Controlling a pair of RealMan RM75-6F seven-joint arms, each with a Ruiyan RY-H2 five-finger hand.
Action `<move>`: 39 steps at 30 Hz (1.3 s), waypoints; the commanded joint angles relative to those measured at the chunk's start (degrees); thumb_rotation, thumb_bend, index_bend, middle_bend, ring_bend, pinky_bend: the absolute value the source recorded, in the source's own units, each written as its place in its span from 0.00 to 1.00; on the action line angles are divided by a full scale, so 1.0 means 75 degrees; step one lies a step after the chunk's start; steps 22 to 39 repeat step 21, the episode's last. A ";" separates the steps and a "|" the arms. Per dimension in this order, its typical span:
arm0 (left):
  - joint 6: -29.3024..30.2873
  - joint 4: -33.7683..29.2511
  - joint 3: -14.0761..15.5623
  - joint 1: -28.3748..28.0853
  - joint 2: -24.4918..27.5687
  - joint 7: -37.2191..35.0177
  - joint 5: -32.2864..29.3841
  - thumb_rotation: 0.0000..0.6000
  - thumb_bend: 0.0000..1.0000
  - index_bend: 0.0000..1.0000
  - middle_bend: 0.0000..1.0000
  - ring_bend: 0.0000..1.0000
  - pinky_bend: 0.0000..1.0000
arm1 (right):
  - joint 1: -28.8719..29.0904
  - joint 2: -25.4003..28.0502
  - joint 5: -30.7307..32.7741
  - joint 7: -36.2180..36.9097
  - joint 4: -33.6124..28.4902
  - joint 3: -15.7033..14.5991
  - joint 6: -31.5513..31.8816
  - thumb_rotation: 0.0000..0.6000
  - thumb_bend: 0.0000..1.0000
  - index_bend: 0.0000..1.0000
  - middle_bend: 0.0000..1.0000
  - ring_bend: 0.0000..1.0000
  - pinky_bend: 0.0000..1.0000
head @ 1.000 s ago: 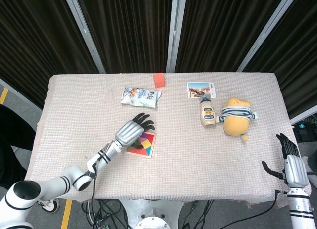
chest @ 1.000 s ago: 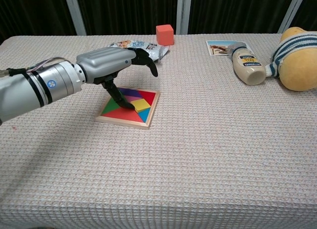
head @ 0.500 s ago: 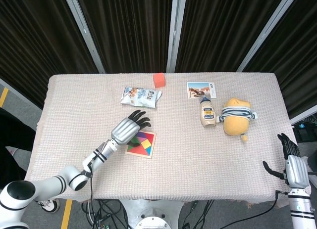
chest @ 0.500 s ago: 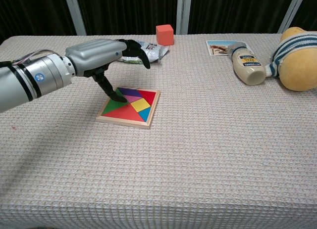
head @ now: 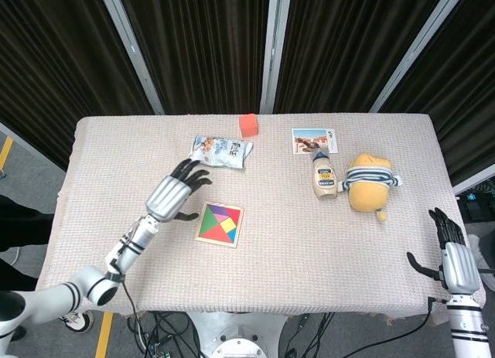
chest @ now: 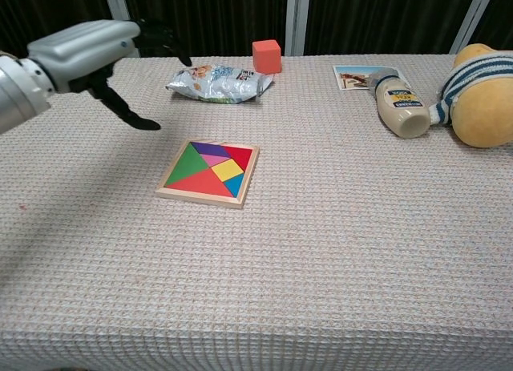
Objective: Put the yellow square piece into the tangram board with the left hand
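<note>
The tangram board (head: 220,224) (chest: 209,173) lies on the table left of centre, its wooden frame filled with coloured pieces. The yellow square piece (head: 228,226) (chest: 228,170) sits flat inside it, right of the middle. My left hand (head: 172,191) (chest: 90,46) hovers above the table to the left of the board, fingers spread and holding nothing, clear of the board. My right hand (head: 451,259) hangs off the table's right edge in the head view, fingers apart and empty.
A snack bag (head: 220,150) (chest: 218,82) lies behind the board and an orange cube (head: 248,125) (chest: 267,55) near the far edge. A photo card (head: 314,140), a mayonnaise bottle (head: 325,176) (chest: 399,107) and a yellow plush toy (head: 368,182) (chest: 482,94) occupy the right side.
My left hand has lifted off the board and drawn back to the left, leaving the yellow square seated in the board. The right hand has stayed put.
</note>
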 commanded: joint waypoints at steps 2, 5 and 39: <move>0.1375 -0.0724 0.0311 0.1217 0.0943 0.0927 -0.0092 1.00 0.08 0.25 0.18 0.00 0.04 | -0.0033 -0.0008 -0.0043 -0.0093 -0.0066 -0.0015 0.0102 1.00 0.18 0.00 0.00 0.00 0.00; 0.2158 -0.1100 0.0609 0.2048 0.1563 0.1398 -0.0157 1.00 0.08 0.25 0.17 0.00 0.04 | -0.0063 -0.0051 -0.0053 -0.0198 -0.0121 -0.0039 0.0152 1.00 0.18 0.00 0.00 0.00 0.00; 0.3702 -0.0469 0.1086 0.4312 0.1877 -0.0016 -0.0160 1.00 0.08 0.20 0.16 0.00 0.02 | -0.0318 -0.0254 0.0025 -0.1406 -0.0359 -0.0198 0.0416 1.00 0.18 0.00 0.00 0.00 0.00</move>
